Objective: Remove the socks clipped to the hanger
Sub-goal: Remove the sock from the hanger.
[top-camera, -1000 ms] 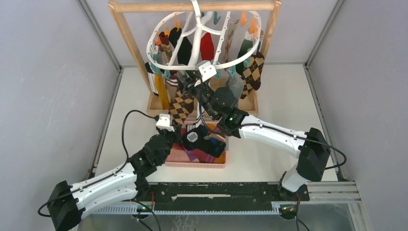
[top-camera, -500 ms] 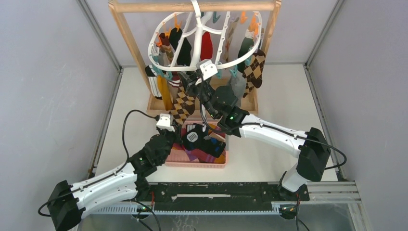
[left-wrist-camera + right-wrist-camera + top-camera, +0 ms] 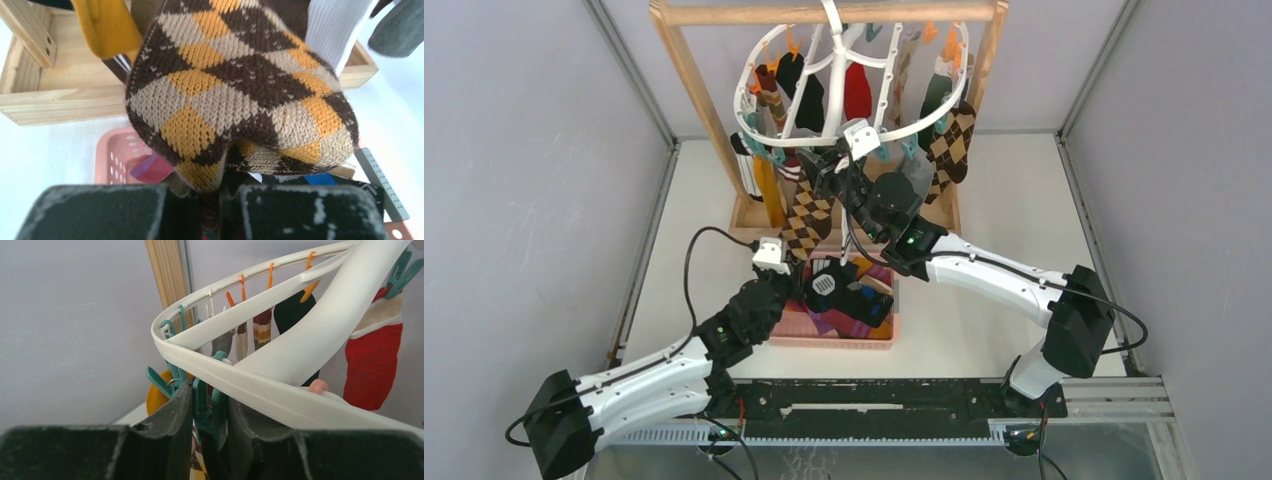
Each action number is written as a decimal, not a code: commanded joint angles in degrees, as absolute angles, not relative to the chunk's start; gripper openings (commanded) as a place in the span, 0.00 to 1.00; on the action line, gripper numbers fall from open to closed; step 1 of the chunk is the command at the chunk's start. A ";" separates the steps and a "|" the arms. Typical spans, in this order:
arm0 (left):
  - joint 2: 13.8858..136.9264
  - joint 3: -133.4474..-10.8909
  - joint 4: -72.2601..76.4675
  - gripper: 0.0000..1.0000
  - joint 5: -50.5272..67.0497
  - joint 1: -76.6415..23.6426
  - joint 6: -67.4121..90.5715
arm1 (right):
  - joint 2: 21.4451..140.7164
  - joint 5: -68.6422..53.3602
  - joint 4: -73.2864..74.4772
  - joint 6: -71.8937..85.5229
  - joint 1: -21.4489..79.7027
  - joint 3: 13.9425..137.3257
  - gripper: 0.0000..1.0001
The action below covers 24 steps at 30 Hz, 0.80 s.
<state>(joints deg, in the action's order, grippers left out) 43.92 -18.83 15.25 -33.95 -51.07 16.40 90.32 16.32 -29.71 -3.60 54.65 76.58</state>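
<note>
1. Toward the back of the table [image 3: 1009, 195] we see the wooden stand [image 3: 692, 90], with the hanger [image 3: 320, 325] hooked over its top bar.
2. Around that white ring the socks [image 3: 951, 140] dangle, each pinned at the cuff.
3. Just in front of the stand's base we find a pink basket [image 3: 112, 155] holding loose socks.
4. Over the basket hangs a brown argyle sock [image 3: 235, 95]; our left gripper [image 3: 212, 205] has its fingers pressed together on the toe.
5. Our right gripper [image 3: 210, 425] is squeezed onto a teal clip [image 3: 207, 405] under the ring's near rim.
</note>
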 commanded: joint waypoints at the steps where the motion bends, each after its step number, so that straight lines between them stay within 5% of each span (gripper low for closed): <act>1: 46.81 -16.78 18.08 0.02 -33.32 -51.06 18.79 | 86.72 13.38 -29.88 -0.42 52.54 77.83 0.01; 24: 55.28 -20.07 15.86 0.01 -42.16 -66.45 23.55 | 84.70 5.22 -26.35 8.80 44.23 76.14 0.01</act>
